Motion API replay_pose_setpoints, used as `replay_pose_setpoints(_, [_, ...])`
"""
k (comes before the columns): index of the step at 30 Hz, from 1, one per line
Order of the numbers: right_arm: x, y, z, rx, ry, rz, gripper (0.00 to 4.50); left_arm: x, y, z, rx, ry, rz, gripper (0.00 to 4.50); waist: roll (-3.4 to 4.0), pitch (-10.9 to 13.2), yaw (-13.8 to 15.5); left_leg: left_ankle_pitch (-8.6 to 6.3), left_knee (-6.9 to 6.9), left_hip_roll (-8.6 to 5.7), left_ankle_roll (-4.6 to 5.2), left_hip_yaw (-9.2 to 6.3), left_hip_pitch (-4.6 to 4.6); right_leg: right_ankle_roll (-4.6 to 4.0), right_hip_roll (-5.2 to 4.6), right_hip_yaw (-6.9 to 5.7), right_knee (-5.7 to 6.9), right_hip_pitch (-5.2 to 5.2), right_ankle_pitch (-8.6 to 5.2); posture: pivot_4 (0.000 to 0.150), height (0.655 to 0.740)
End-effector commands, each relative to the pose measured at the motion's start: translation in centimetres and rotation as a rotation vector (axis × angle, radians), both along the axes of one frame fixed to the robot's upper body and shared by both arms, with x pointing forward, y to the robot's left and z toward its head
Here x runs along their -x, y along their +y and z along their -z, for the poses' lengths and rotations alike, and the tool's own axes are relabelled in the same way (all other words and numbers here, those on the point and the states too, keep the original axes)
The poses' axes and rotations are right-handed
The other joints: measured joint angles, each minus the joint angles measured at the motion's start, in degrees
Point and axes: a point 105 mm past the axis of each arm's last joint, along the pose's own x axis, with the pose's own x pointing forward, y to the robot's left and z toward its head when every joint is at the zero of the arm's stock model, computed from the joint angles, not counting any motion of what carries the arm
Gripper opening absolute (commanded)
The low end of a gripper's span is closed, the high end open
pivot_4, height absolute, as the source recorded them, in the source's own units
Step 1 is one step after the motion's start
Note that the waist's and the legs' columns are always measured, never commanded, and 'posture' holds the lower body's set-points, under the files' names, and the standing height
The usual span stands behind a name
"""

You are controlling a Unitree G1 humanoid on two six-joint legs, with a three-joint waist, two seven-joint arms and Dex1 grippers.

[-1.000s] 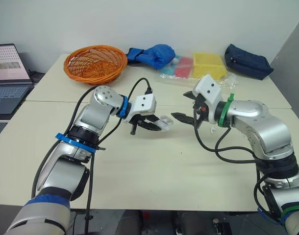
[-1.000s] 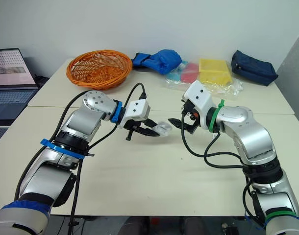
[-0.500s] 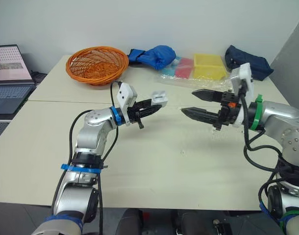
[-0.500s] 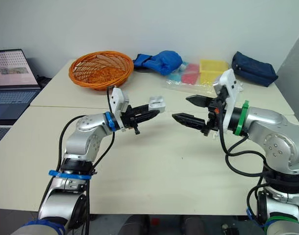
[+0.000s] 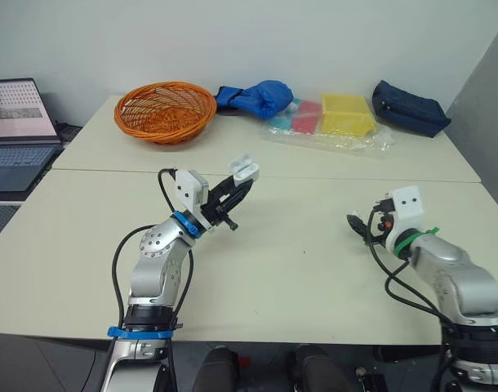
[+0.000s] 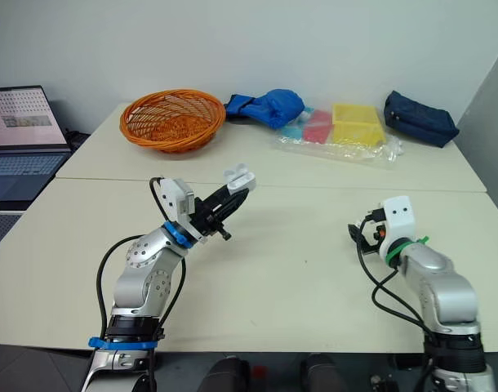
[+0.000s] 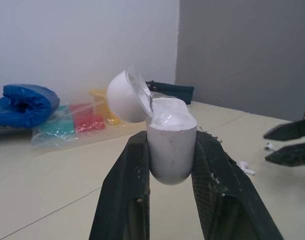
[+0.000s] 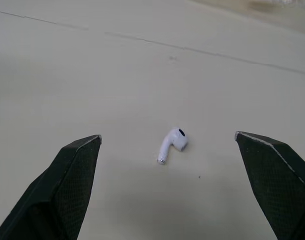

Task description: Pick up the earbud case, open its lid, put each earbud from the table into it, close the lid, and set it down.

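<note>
Here the left gripper [image 5: 237, 186] is clamping the white earbud case [image 7: 170, 145] by its lower half, holding it up off the table [image 5: 298, 269]. The left wrist view is revealing what the head views are leaving vague: the lid [image 7: 126, 96] is standing tipped open. The right wrist view is showing the right gripper [image 8: 167, 136] spread wide, with one earbud [image 8: 173, 143] lying on the table between its fingers, apart from both.
</note>
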Motion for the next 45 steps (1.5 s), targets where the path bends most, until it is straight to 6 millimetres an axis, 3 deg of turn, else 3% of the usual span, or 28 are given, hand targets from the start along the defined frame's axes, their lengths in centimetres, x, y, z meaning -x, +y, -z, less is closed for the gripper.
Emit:
replay_pose_setpoints(1, [-1.0,-0.4,-1.4,0.033,-0.077,0.031,4.48,0.5,-0.6,-1.9,0.003,-0.086,0.003,0.75,0.00,0.0,0.0,0.00,0.00,0.00,0.00,0.03,0.00,0.01,0.01,0.01,0.00,-0.01,0.01,0.150,0.7400])
replay_pose_setpoints(5, [-2.4,-0.7,1.0,0.055,-0.058,0.114,4.48,0.5,-0.6,-2.1,0.002,-0.096,-0.010,0.75,-0.01,0.0,0.0,0.00,-0.04,0.01,0.00,0.11,-0.01,0.05,0.05,0.02,-0.05,-0.01,0.02,0.150,0.7400])
replay_pose_setpoints(11, [-3.1,-0.5,2.5,0.040,-0.043,0.140,4.48,0.3,-0.5,-2.2,-0.004,-0.103,-0.018,0.75,0.00,0.0,-0.1,0.00,-0.10,0.06,0.00,0.12,-0.03,0.03,0.12,0.05,-0.05,-0.06,0.01,0.150,0.7400])
replay_pose_setpoints(14, [-3.5,0.1,2.9,0.044,-0.051,0.125,3.89,0.1,-0.4,-2.4,0.000,-0.104,-0.022,0.75,0.00,0.0,-0.1,0.00,-0.08,0.06,0.00,0.12,-0.03,0.04,0.12,0.05,-0.05,-0.06,0.02,0.150,0.7400])
replay_pose_setpoints(23, [-3.2,1.5,3.6,0.036,-0.037,0.105,0.58,-0.2,-0.4,-2.6,-0.009,-0.114,-0.029,0.75,0.00,0.0,-0.2,0.00,-0.07,0.07,0.00,0.15,0.01,0.03,0.13,0.11,-0.05,-0.05,0.03,0.150,0.7400])
replay_pose_setpoints(29, [-2.4,1.0,2.5,0.007,-0.043,0.031,0.45,0.1,-0.7,-2.3,-0.017,-0.111,-0.025,0.75,0.01,0.0,-0.1,0.00,-0.08,0.07,0.00,0.17,0.01,0.02,0.12,0.18,-0.07,-0.06,0.01,0.150,0.7400])
replay_pose_setpoints(32, [0.0,1.9,-0.2,0.031,-0.060,-0.276,0.45,0.4,-0.5,-1.9,-0.024,-0.106,-0.017,0.75,0.15,0.1,0.1,-0.01,-0.15,0.07,0.00,0.20,-0.05,0.04,0.11,0.20,-0.16,-0.08,0.01,0.150,0.7400])
replay_pose_setpoints(33, [1.8,2.3,-0.7,0.090,-0.020,-0.436,0.45,0.6,-0.4,-1.7,-0.027,-0.104,-0.011,0.75,0.32,0.2,0.2,-0.01,-0.18,0.07,0.00,0.19,-0.10,0.10,0.04,0.19,-0.19,-0.12,-0.02,0.150,0.7400])
replay_pose_setpoints(35, [5.3,1.4,-1.0,0.195,0.105,-0.677,0.45,0.8,-0.5,-1.3,-0.032,-0.097,0.005,0.75,0.43,0.2,0.3,-0.01,-0.34,0.03,0.00,0.20,-0.09,0.29,-0.18,0.26,-0.20,-0.15,-0.13,0.150,0.7400])
replay_pose_setpoints(38, [9.1,-2.4,-0.5,0.394,0.328,-0.872,0.45,1.2,-0.8,-0.6,-0.064,-0.095,0.027,0.75,0.32,0.3,0.2,-0.02,-0.65,-0.09,0.01,0.24,0.01,0.38,-0.26,0.50,-0.50,-0.11,-0.17,0.150,0.7400])
replay_pose_setpoints(42, [10.1,-8.4,-0.7,0.593,0.527,-0.911,0.45,1.6,-1.0,-0.2,-0.054,-0.097,0.031,0.75,0.29,0.3,-0.1,-0.02,-0.91,-0.11,0.01,0.50,0.22,0.28,-0.14,0.66,-0.93,-0.01,-0.10,0.150,0.7400])
replay_pose_setpoints(45, [9.9,-10.4,-0.6,0.654,0.566,-0.902,0.45,1.7,-1.1,-0.1,-0.048,-0.098,0.029,0.75,0.28,0.3,-0.3,-0.02,-0.95,-0.08,0.01,0.72,0.36,0.47,-0.09,0.88,-0.96,-0.02,0.03,0.150,0.7400])
